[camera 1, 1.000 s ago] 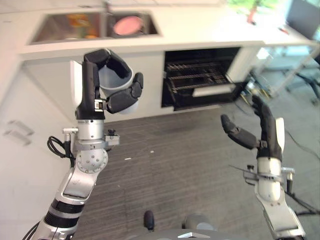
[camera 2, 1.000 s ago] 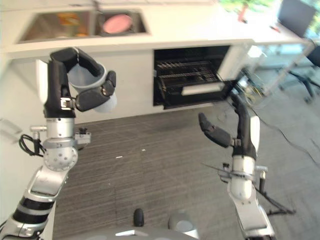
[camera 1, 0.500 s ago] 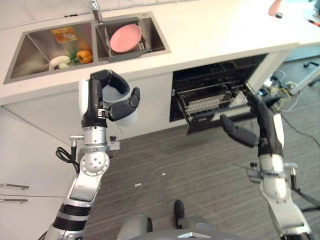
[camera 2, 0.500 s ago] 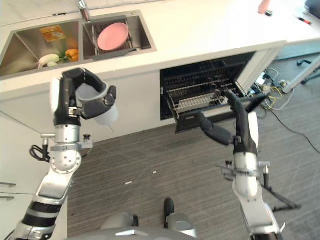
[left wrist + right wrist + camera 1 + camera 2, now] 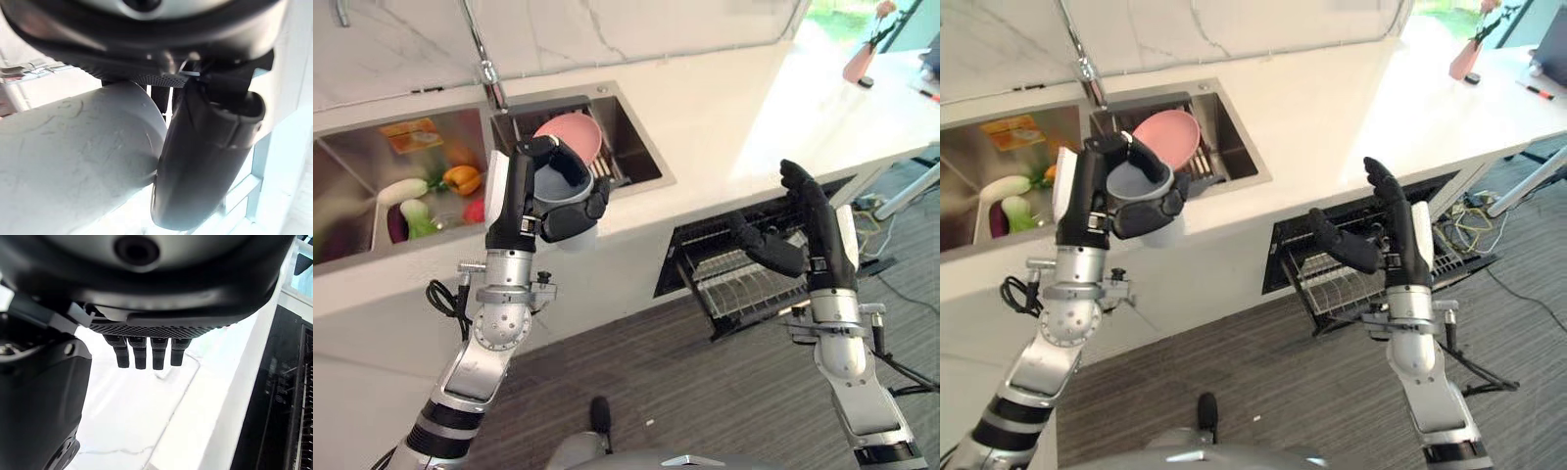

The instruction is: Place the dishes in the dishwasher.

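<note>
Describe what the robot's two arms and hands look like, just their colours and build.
Both arms are silver-grey metal, with round joint housings and black ribbed segments lower down. Each ends in a dark, glossy black hand: the left hand and the right hand. A white cover panel runs along the outer side of each hand. The fingers are thick, segmented and black. A black cable loops beside the left wrist.

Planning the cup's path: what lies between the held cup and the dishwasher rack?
In the left eye view, bare white cabinet front separates the cup in the left hand from the rack.
</note>
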You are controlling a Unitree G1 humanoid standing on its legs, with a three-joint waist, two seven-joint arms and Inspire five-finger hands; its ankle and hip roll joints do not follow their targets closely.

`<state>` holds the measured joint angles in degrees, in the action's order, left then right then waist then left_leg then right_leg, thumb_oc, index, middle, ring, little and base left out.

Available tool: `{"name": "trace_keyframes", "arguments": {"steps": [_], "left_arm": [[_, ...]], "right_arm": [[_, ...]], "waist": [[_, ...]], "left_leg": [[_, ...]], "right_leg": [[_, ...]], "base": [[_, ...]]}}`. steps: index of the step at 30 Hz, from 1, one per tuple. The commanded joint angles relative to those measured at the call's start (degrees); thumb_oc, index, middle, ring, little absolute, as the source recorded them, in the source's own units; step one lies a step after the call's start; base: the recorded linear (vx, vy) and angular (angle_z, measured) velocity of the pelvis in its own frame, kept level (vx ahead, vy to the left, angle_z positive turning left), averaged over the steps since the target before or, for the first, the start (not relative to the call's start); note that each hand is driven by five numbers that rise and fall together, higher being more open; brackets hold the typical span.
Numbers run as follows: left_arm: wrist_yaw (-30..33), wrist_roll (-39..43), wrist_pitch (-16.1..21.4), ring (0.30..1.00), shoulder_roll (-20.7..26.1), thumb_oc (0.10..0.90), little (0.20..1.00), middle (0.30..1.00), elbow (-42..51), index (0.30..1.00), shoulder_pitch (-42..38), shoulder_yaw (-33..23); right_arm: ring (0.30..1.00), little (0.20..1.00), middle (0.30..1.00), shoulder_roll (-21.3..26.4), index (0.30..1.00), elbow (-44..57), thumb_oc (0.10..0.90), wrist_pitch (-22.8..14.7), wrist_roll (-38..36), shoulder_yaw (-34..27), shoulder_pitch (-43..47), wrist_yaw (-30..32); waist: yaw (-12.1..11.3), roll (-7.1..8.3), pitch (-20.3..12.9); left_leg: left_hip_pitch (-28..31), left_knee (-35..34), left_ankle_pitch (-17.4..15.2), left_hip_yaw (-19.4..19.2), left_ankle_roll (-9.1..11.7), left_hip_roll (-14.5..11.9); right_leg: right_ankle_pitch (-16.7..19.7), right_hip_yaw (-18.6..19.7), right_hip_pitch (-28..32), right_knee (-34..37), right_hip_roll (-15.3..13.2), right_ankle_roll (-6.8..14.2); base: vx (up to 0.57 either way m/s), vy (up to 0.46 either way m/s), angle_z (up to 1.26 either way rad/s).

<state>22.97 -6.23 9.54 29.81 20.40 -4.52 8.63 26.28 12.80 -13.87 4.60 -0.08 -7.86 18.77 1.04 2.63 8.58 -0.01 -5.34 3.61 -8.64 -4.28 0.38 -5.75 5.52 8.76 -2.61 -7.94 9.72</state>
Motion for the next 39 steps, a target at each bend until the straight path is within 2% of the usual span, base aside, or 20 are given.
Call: {"name": "trace_keyframes", "arguments": {"steps": [1,2,3,4,5,6,7,9,11,12,13,14,16,17,21,24,25,31,39], "left_arm": [[0.3,-0.8,5.2,0.300,0.7,0.400,0.300,0.300,4.0,0.300,-6.0,-0.6],[0.7,-0.7,4.8,0.300,0.4,0.400,0.300,0.300,4.2,0.300,-6.7,0.4],[0.7,-0.7,4.8,0.300,0.4,0.400,0.300,0.300,4.2,0.300,-6.7,0.4],[1.1,-1.3,4.6,0.300,1.4,0.400,0.300,0.300,4.0,0.300,-7.4,1.3],[1.2,-1.3,4.6,0.300,1.6,0.400,0.300,0.300,3.8,0.300,-7.6,1.3],[1.3,-0.9,4.5,0.300,2.5,0.400,0.300,0.300,3.1,0.300,-8.2,1.5],[1.3,-0.8,4.5,0.300,2.6,0.400,0.300,0.300,2.9,0.300,-8.4,1.6],[1.6,-1.3,4.6,0.300,2.5,0.400,0.300,0.300,2.4,0.300,-9.8,1.8],[2.2,-1.9,4.6,0.300,2.4,0.400,0.300,0.300,2.5,0.300,-11.3,1.7],[3.0,-3.7,4.2,0.300,2.3,0.400,0.300,0.300,2.2,0.300,-13.1,1.6],[3.0,-3.7,4.2,0.300,2.3,0.400,0.300,0.300,2.2,0.300,-13.1,1.6],[2.9,-4.7,4.2,0.300,2.2,0.400,0.300,0.300,1.6,0.300,-13.5,1.2],[2.8,-5.4,4.3,0.300,1.7,0.400,0.300,0.300,1.6,0.300,-13.3,1.1],[2.2,-6.0,5.0,0.300,1.3,0.400,0.300,0.300,0.9,0.300,-13.6,1.1],[2.5,-6.0,5.5,0.300,0.0,0.400,0.300,0.300,0.6,0.300,-13.8,1.2],[2.5,-6.8,5.1,0.300,0.4,0.400,0.300,0.300,-0.3,0.300,-15.0,1.3],[3.0,-7.6,4.7,0.300,0.8,0.400,0.300,0.300,-1.3,0.300,-16.3,1.1],[4.4,-9.1,4.0,0.300,1.4,0.400,0.300,0.300,-3.3,0.300,-21.8,0.9],[5.7,-8.9,3.0,0.300,-1.4,0.400,0.300,0.300,-7.6,0.300,-29.3,5.3]], "right_arm": [[0.900,0.900,0.900,4.0,0.900,2.5,0.800,-1.2,5.9,-4.3,5.2,2.7],[0.900,0.900,0.900,3.4,0.900,3.8,0.800,-1.6,5.1,-3.8,5.7,3.1],[0.900,0.900,0.900,3.4,0.900,3.8,0.800,-1.6,5.1,-3.8,5.7,3.1],[0.900,0.900,0.900,2.2,0.900,4.0,0.800,-2.0,3.5,-2.2,7.2,2.8],[0.900,0.900,0.900,2.0,0.900,3.8,0.800,-2.0,3.5,-2.2,7.4,2.8],[0.900,0.900,0.900,1.8,0.900,3.8,0.800,-1.8,4.3,-0.6,8.6,3.2],[0.900,0.900,0.900,1.7,0.900,3.7,0.800,-1.8,4.5,-0.5,8.7,3.3],[0.900,0.900,0.900,2.6,0.900,2.6,0.800,-0.9,6.6,1.2,10.6,3.4],[0.900,0.900,0.900,3.4,0.900,1.7,0.800,0.5,7.5,2.6,12.3,2.9],[0.900,0.900,0.900,3.0,0.900,1.6,0.800,0.3,5.2,3.3,14.0,2.3],[0.900,0.900,0.900,3.0,0.900,1.6,0.800,0.3,5.2,3.3,14.0,2.3],[0.900,0.900,0.900,2.6,0.900,0.8,0.800,0.0,3.7,3.0,14.5,2.0],[0.900,0.900,0.900,2.8,0.900,1.0,0.800,-0.4,3.2,2.6,14.2,1.9],[0.900,0.900,0.900,3.4,0.900,1.6,0.800,-0.9,2.0,2.3,14.0,0.6],[0.900,0.900,0.900,4.2,0.900,2.7,0.800,-2.5,-2.9,1.7,13.8,-2.1],[0.900,0.900,0.900,5.2,0.900,3.3,0.800,-2.6,-3.9,2.0,14.5,-2.9],[0.900,0.900,0.900,5.7,0.900,3.8,0.800,-2.7,-4.4,2.9,15.9,-3.4],[0.900,0.900,0.900,5.0,0.900,6.2,0.800,-3.2,-7.7,6.7,19.4,-6.3],[0.900,0.900,0.900,2.8,0.900,7.0,0.800,-2.4,-7.8,13.3,23.9,-8.5]], "waist": [[0.5,-0.18,-6.5],[1.1,0.17,-5.5],[1.1,0.17,-5.5],[0.0,0.50,-4.8],[0.0,0.61,-4.7],[-1.9,0.36,-4.5],[-1.7,0.42,-4.4],[-3.0,0.04,-4.1],[-3.7,0.73,-4.4],[-4.6,1.91,-5.0],[-4.6,1.91,-5.0],[-5.0,2.48,-5.5],[-5.1,2.52,-5.5],[-4.6,1.94,-5.9],[-3.0,0.45,-5.8],[-2.4,-0.74,-5.8],[-2.0,-1.90,-5.8],[-0.8,-3.85,-6.4],[0.2,-4.38,-6.7]], "left_leg": [[0.8,0.5,-2.1,3.3,6.2,-1.3],[1.0,1.0,-2.7,2.4,5.8,-2.1],[1.0,1.0,-2.7,2.4,5.8,-2.1],[1.5,1.0,-3.7,0.0,6.1,-3.6],[1.4,1.1,-3.8,0.0,6.1,-3.6],[1.2,1.5,-3.3,-1.9,7.1,-5.7],[1.3,1.5,-3.4,-1.8,7.1,-5.7],[1.2,1.9,-2.9,-3.6,8.2,-7.8],[1.1,1.8,-2.5,-5.0,9.3,-8.9],[0.1,1.3,-1.3,-7.6,10.6,-10.0],[0.1,1.3,-1.3,-7.6,10.6,-10.0],[-0.2,1.1,-0.9,-8.4,11.2,-10.4],[0.1,1.2,-0.4,-8.9,11.9,-10.9],[0.4,1.5,0.4,-9.0,13.0,-12.3],[0.9,2.4,1.1,-8.8,13.9,-13.4],[1.5,1.8,1.9,-8.9,14.3,-14.1],[2.0,1.3,2.2,-9.1,14.5,-14.5],[3.5,0.7,1.7,-10.0,14.6,-14.7],[4.7,0.4,0.6,-10.4,14.2,-13.8]], "right_leg": [[4.4,0.4,-3.3,1.6,3.2,-1.0],[4.7,0.4,-5.6,-1.6,4.5,-0.5],[4.7,0.4,-5.6,-1.6,4.5,-0.5],[5.3,-4.1,-9.0,-4.5,4.5,0.6],[5.1,-4.1,-9.3,-5.0,4.5,0.6],[7.1,-12.4,-9.8,-5.0,-0.7,1.4],[7.0,-12.7,-9.5,-4.8,-0.8,1.5],[9.9,-19.9,-8.2,-4.6,-6.7,1.6],[12.5,-21.2,-6.8,-3.0,-10.4,2.9],[13.2,-22.9,-4.8,1.9,-12.1,4.8],[13.2,-22.9,-4.8,1.9,-12.1,4.8],[13.0,-22.7,-3.4,5.6,-11.5,5.1],[14.1,-23.0,-3.6,6.5,-11.5,5.3],[12.8,-23.1,-3.2,7.3,-10.8,5.2],[10.6,-23.3,-2.1,7.5,-9.2,4.7],[9.5,-23.4,-1.7,7.6,-8.3,4.3],[8.9,-23.3,-1.4,7.6,-8.0,4.3],[8.7,-22.9,-0.9,7.6,-7.8,4.1],[9.3,-22.6,-0.4,7.6,-8.5,4.3]], "base": [[0.04,0.079,-0.04],[-0.01,0.038,0.02],[-0.02,-0.013,0.06],[0.00,-0.022,-0.49],[-0.03,-0.150,-0.90],[-0.02,-0.126,-1.09],[-0.05,-0.190,-0.97],[-0.07,-0.137,-0.72],[-0.12,-0.188,-0.54],[-0.14,-0.167,-0.47],[-0.12,-0.173,-0.30],[0.03,-0.141,-0.05],[0.04,-0.173,-0.11],[0.04,-0.217,-0.34],[0.02,-0.126,-0.38],[0.01,-0.052,-0.19],[0.00,-0.021,-0.10],[0.00,-0.003,-0.01],[0.00,0.004,0.00]]}}
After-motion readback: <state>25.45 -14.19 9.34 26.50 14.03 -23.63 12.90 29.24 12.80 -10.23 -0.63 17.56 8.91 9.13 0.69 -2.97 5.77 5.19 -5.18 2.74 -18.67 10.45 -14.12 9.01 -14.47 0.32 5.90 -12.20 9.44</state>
